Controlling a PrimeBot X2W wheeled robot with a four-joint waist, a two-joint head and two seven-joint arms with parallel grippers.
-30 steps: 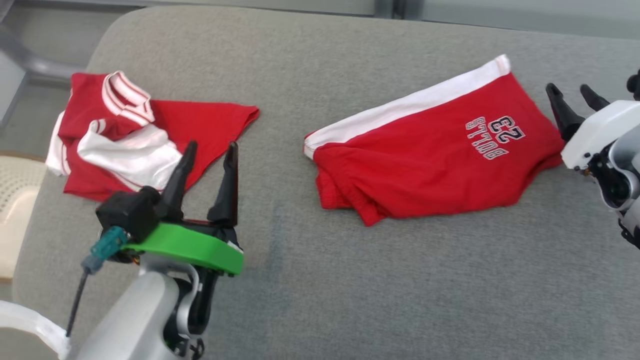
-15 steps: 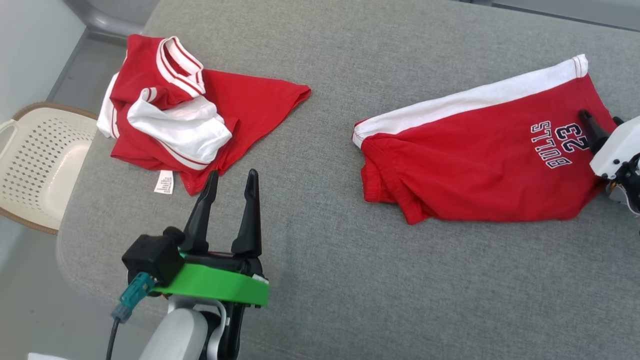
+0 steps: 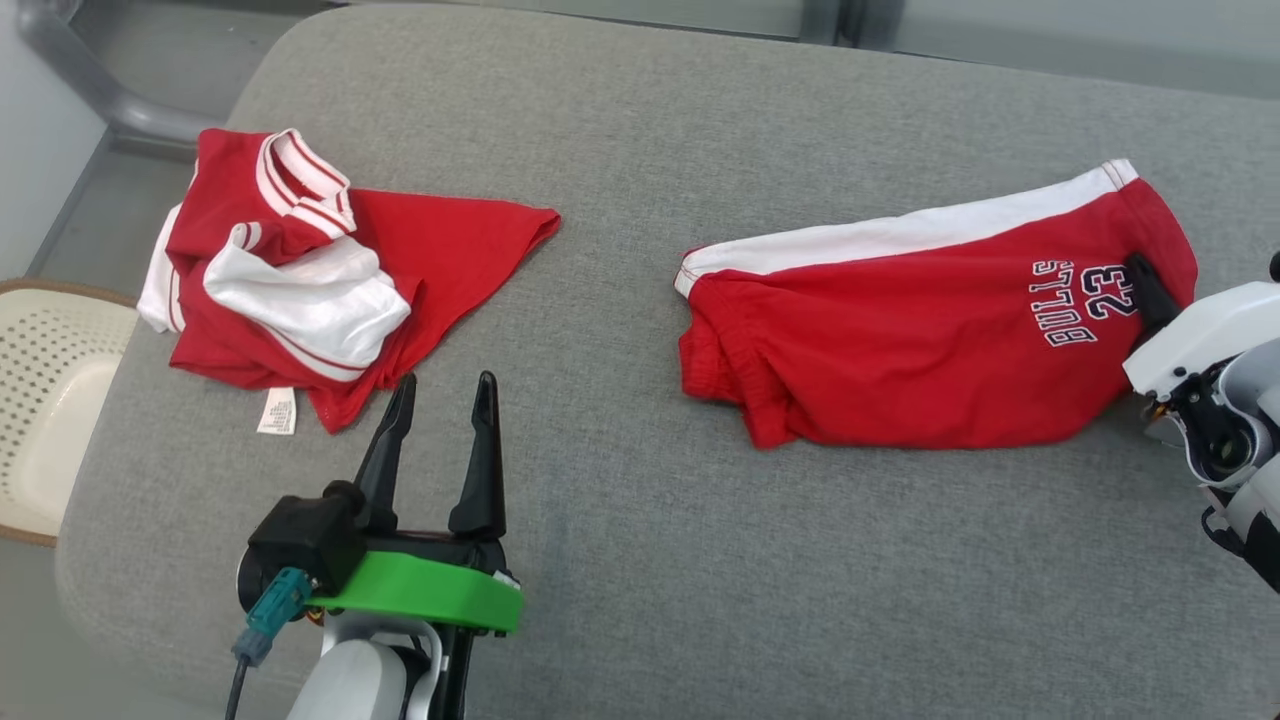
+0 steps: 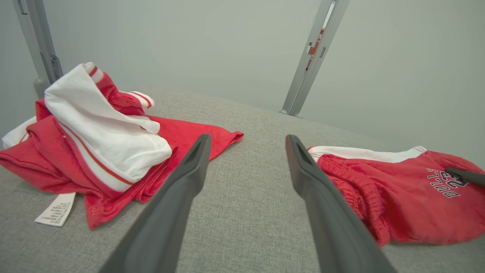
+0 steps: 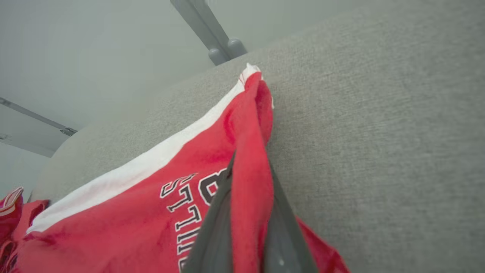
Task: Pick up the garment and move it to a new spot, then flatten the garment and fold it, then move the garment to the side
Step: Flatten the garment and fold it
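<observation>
Red shorts (image 3: 900,340) with a white side stripe and "BULLS 23" print lie flat on the right half of the grey cushioned surface (image 3: 640,580). My right gripper (image 3: 1142,285) sits at their right edge, by the print. In the right wrist view its fingers are shut (image 5: 248,178) on a pinched fold of the red shorts (image 5: 132,212). My left gripper (image 3: 446,385) stands open over bare cushion at the lower left, holding nothing. In the left wrist view the shorts (image 4: 398,197) lie to the right of its open fingers (image 4: 248,140).
A crumpled red and white shirt (image 3: 290,290) with a white label lies at the left, just beyond my left gripper. A cream perforated basket (image 3: 40,400) stands off the left edge. Grey metal posts (image 4: 307,68) rise behind the surface.
The head camera has shifted. My right gripper, open beside the shorts a second ago, has moved onto their right edge and shut on the cloth. The left gripper stays open.
</observation>
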